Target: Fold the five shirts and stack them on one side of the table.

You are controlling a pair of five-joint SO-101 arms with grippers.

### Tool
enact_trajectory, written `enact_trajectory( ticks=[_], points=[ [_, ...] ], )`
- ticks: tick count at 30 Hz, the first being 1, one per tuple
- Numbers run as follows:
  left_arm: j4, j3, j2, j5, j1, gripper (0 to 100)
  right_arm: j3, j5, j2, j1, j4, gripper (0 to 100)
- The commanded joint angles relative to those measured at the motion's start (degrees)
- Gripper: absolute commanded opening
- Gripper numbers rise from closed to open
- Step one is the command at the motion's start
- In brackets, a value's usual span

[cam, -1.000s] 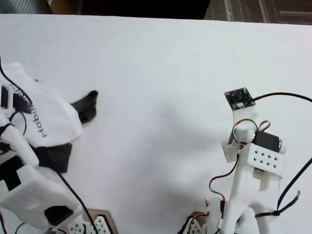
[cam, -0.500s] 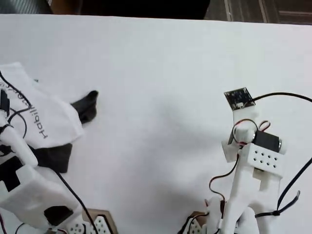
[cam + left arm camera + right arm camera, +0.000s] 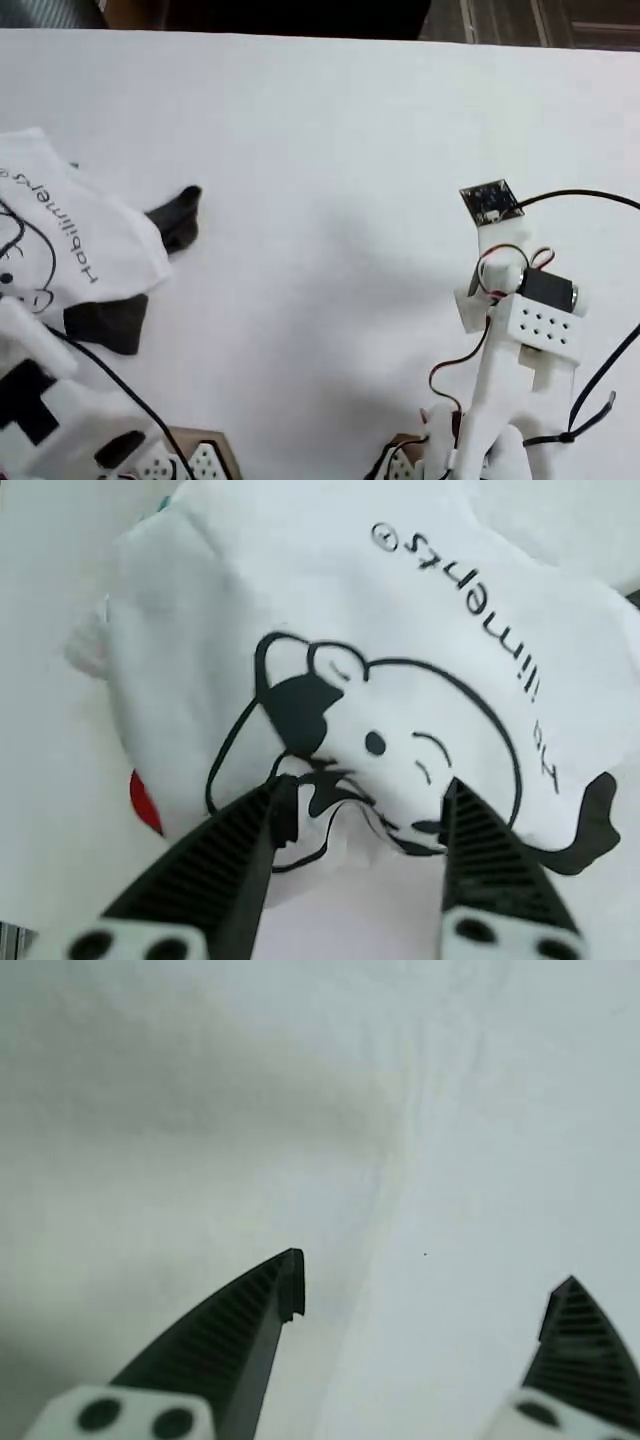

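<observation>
Shirts lie in a heap right under my left gripper. On top is a white shirt with a black drawing and some letters. A dark shirt peeps out just beside one fingertip, and a bit of red cloth, perhaps one more shirt, shows near the other. My left fingers are released and spread wide, and the drawing lies between them. I cannot tell if the tips touch the cloth. My right gripper is also spread, with nothing between its fingers. It hangs over the bare table, well apart from the heap.

I judge the white shirt to be light, thin and completely limp. It will sag from any point where I lift it, and it can slide over the layers below or drag them along. The flat middle gives my fingertips nothing to pinch. A better hold is at a free edge or a corner, where I can close on the hem. A shirt this soft wants two holds, so my right fingers should take a second corner.
</observation>
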Motion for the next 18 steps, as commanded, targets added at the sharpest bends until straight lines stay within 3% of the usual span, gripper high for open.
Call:
enact_trajectory(
  ticks=[1, 8, 13, 15, 18],
  points=[
    [-3.60, 6.64, -3.69, -2.81, -2.29, 27, -0.53, 0.26, -0.22, 0.13, -0.57, 37.3],
    [-19.08, 19.74, -3.60, -2.64, -1.76, 27, -0.53, 0.26, -0.22, 0.13, -0.40, 37.3],
    [-21.54, 23.96, -3.60, -2.64, -0.35, 26, -0.53, 0.26, -0.22, 0.13, 0.31, 37.3],
    [-21.19, 24.57, -3.78, -2.64, 0.62, 20, -0.53, 0.26, -0.22, 0.13, 0.31, 37.3],
    [-20.57, 24.13, -4.13, -1.32, 1.85, 1, -0.53, 0.26, -0.22, 0.13, 0.31, 37.3]
  ],
)
